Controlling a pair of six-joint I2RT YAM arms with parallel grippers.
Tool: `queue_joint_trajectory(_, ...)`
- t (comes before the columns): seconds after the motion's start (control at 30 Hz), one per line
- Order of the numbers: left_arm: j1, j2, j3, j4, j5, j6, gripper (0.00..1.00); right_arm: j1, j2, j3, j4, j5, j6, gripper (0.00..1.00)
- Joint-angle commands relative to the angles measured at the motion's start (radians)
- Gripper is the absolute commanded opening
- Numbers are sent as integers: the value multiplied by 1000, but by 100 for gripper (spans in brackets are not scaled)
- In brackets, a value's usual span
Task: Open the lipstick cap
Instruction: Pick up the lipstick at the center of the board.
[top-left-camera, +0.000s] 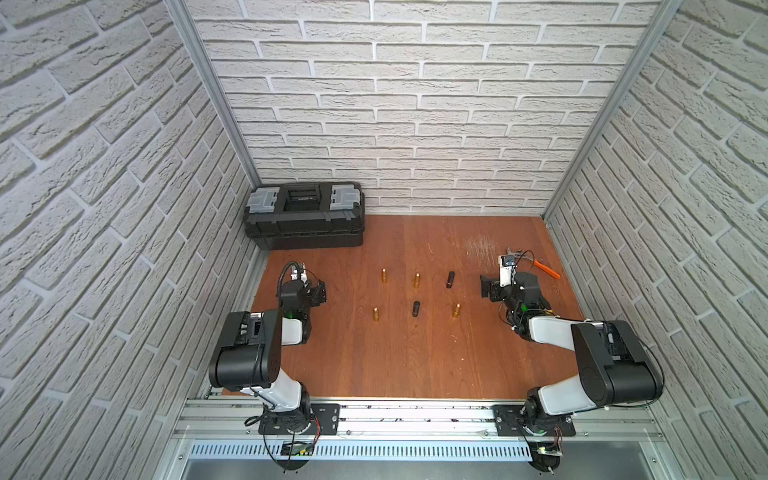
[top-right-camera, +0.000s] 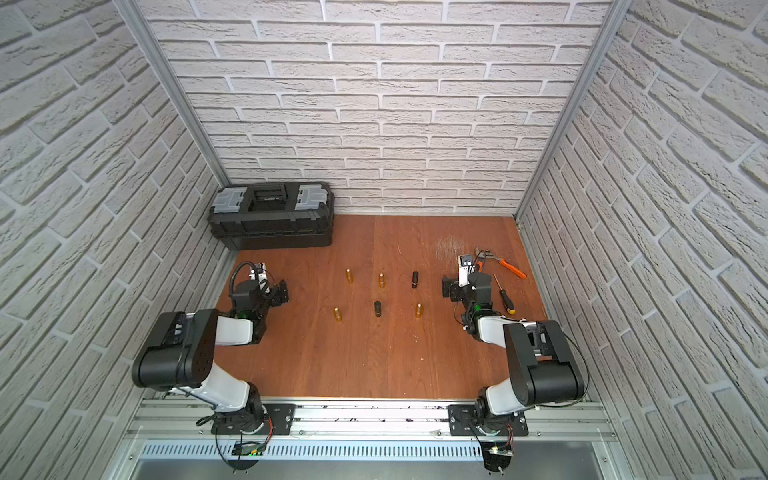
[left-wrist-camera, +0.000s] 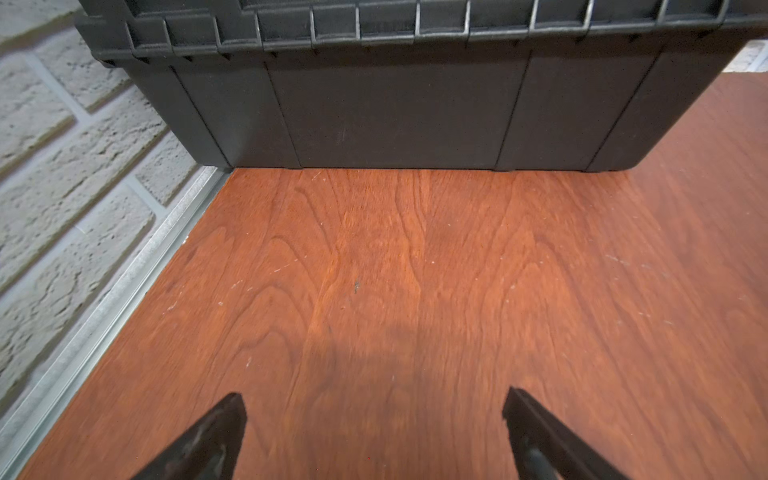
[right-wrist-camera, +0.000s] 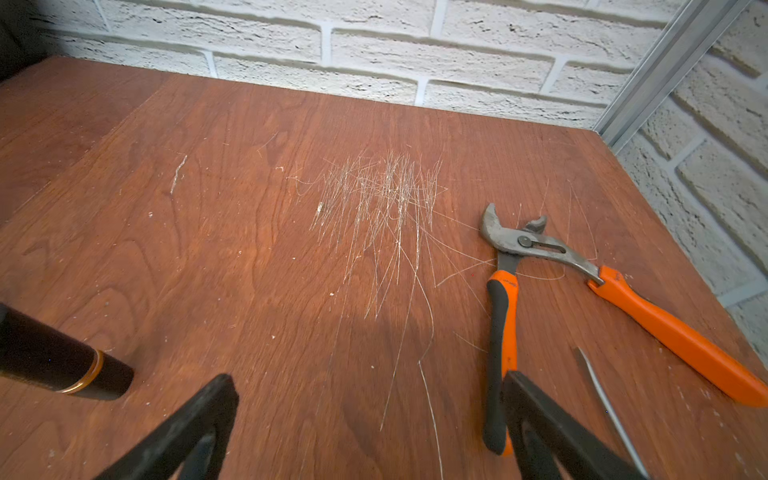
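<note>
In both top views you have four gold tubes (top-left-camera: 384, 275) and two black lipsticks (top-left-camera: 450, 279) standing on the table (top-left-camera: 415, 365) between the arms, plus one toolbox (top-left-camera: 305, 224) at the back. Your left wrist view shows the left gripper (left-wrist-camera: 374, 403) spread wide and empty, facing the toolbox. Your right wrist view shows the right gripper (right-wrist-camera: 370, 382) equally spread and empty, with one of the black lipsticks near it, one pliers (right-wrist-camera: 519, 245) and one screwdriver (right-wrist-camera: 604, 401).
</note>
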Motion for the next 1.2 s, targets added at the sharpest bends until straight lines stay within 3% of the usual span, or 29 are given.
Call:
queue_joint_trajectory(0.0,4,-5,14,71,8,0,98,-5,-1,-9,50,3,3,100)
queue_joint_trajectory(0.67,7,-6,17,65,18,-2,98,-5,-2,-11,50,4,3,100)
queue_joint_trajectory(0.73,7,-10,17,61,18,-2,98,-3,-17,-2,26,47,19,100)
queue_joint_trajectory(0.87,-9,-56,87,-103,-29,0,98,-4,-114,122,-247,56,30,100)
queue_joint_trajectory(1.0,-24,-40,442,-747,-118,-43,98,-5,-205,283,-521,33,85,100)
queue_joint_trajectory(1.03,-29,-25,505,-838,-117,-48,98,-7,-212,311,-548,14,99,100)
queue_joint_trajectory(1.17,-92,-19,665,-1050,-100,-85,98,-17,-152,497,-783,108,392,100)
